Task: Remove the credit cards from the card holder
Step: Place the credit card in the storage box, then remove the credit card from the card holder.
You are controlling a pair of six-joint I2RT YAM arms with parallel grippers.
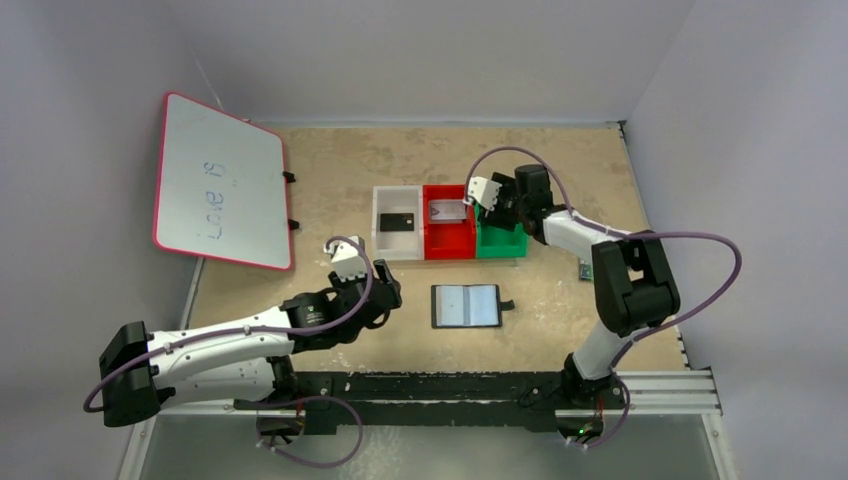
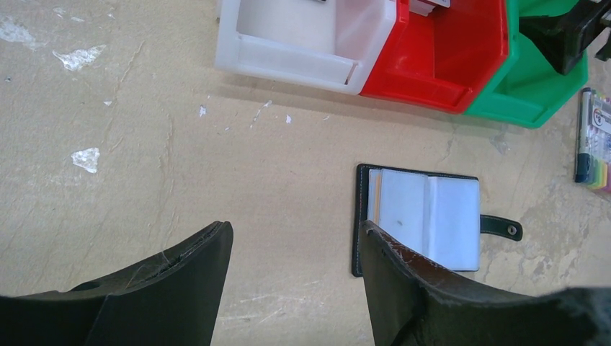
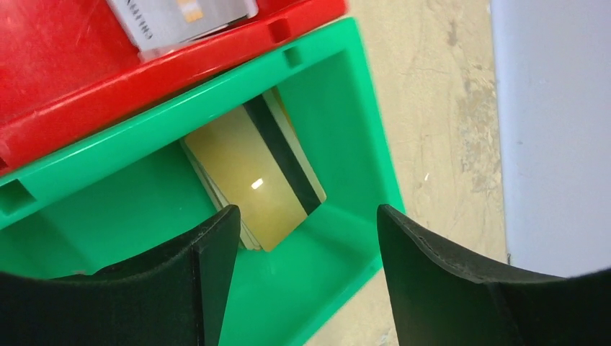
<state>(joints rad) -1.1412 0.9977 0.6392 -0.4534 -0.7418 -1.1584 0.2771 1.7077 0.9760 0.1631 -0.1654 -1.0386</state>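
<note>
My right gripper (image 3: 306, 213) hangs wide open and empty over the green bin (image 3: 339, 108), where the gold-tan card (image 3: 245, 173) lies.

— What sort of place was this?
— A robotics lab cell. A white-and-black left robot arm (image 1: 220, 350) and right robot arm (image 1: 575, 232) were bolted to a black metal rail (image 1: 440, 385) at a scuffed tan tabletop (image 1: 400, 160), boxed in by pale-grey walls (image 1: 420, 60), beside a red-rimmed whiteboard (image 1: 220, 180).
</note>
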